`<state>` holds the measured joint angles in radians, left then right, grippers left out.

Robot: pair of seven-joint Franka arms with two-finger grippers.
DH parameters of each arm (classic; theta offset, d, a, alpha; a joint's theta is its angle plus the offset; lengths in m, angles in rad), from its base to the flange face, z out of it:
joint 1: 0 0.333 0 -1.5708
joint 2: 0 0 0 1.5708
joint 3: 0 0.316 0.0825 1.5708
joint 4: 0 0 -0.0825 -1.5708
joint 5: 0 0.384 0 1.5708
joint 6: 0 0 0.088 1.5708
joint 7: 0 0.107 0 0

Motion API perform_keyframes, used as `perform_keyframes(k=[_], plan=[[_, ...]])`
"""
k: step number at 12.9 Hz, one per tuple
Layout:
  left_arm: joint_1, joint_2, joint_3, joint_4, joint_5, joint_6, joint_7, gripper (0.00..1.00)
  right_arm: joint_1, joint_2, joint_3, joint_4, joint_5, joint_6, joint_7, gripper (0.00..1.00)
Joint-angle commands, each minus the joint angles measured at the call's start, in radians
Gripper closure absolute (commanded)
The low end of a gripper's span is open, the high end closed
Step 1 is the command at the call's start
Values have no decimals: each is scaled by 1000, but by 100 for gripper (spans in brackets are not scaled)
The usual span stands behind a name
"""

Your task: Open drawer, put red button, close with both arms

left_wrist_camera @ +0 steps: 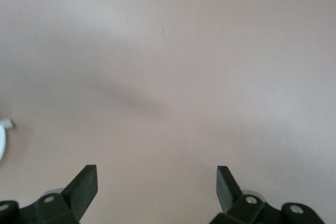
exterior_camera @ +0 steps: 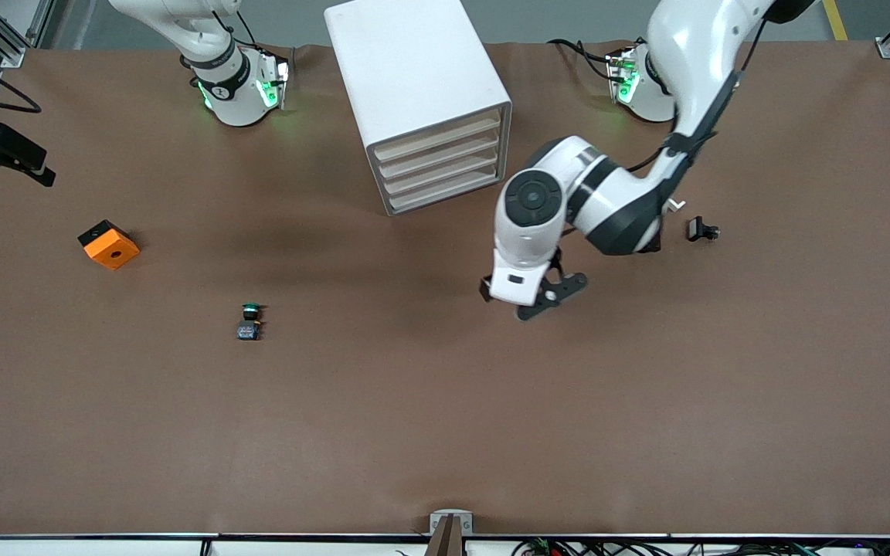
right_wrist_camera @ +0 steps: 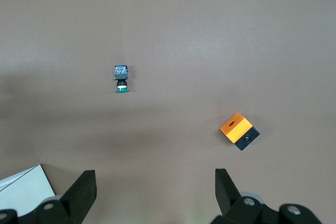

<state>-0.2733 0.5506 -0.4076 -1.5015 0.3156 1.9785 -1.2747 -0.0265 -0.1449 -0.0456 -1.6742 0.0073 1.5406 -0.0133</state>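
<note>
The white drawer cabinet (exterior_camera: 422, 85) stands at the robots' edge of the table, and all its drawers (exterior_camera: 441, 166) are shut. No red button shows in any view. A green-capped button (exterior_camera: 249, 320) lies on the mat toward the right arm's end, and it also shows in the right wrist view (right_wrist_camera: 121, 78). My left gripper (exterior_camera: 524, 300) hangs open and empty over bare mat, below the cabinet's front in the front view. In the left wrist view, the left gripper (left_wrist_camera: 156, 176) has only mat between its jaws. My right gripper (right_wrist_camera: 156, 178) is open and empty, high over the mat.
An orange and black block (exterior_camera: 108, 244) lies toward the right arm's end and shows in the right wrist view (right_wrist_camera: 240, 131). A small black part (exterior_camera: 701, 229) lies toward the left arm's end. A cabinet corner (right_wrist_camera: 21, 190) shows in the right wrist view.
</note>
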Motion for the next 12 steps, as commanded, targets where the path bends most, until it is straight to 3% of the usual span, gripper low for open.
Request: perform_keyframes(k=[1,6,9,12], plan=[[86,-75,-5,-2,62,-17,90,0,-3,-48,0,-50,2,24,-8,0],[261,-231,-16,-2,40,-107,378,0,0,-48,1,-50,-4,32,-10,0],[328,-335,-10,-14,-68,-160,544,0,-1,-48,0,-50,-9,32,-10,0],[339,-432,65,-16,-131,-262,803,0,2,-50,1,-50,-9,30,-11,0]])
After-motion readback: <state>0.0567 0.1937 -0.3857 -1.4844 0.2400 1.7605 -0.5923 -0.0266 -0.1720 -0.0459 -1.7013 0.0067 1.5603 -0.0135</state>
